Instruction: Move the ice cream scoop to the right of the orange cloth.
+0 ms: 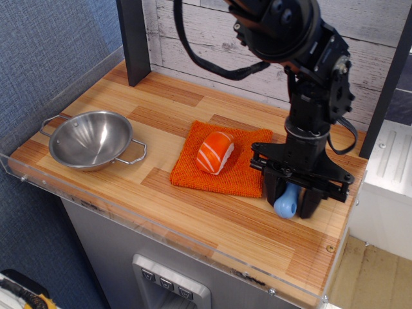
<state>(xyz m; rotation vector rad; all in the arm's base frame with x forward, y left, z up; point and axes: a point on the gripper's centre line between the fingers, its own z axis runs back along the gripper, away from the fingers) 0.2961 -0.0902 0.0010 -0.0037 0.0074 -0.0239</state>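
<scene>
Scoop: ice cream scoop [287, 202] at lower right of the frame, just beside the orange cloth [223, 158] on its right edge — light-blue handle showing.
Gripper: gripper [291, 201] straddles the scoop, fingers either side; whether they pinch it or have let go, I cannot tell.
Progress: scoop looks already placed — likely left: release and lift away.
Cloth: carries a salmon sushi toy [214, 152].
</scene>
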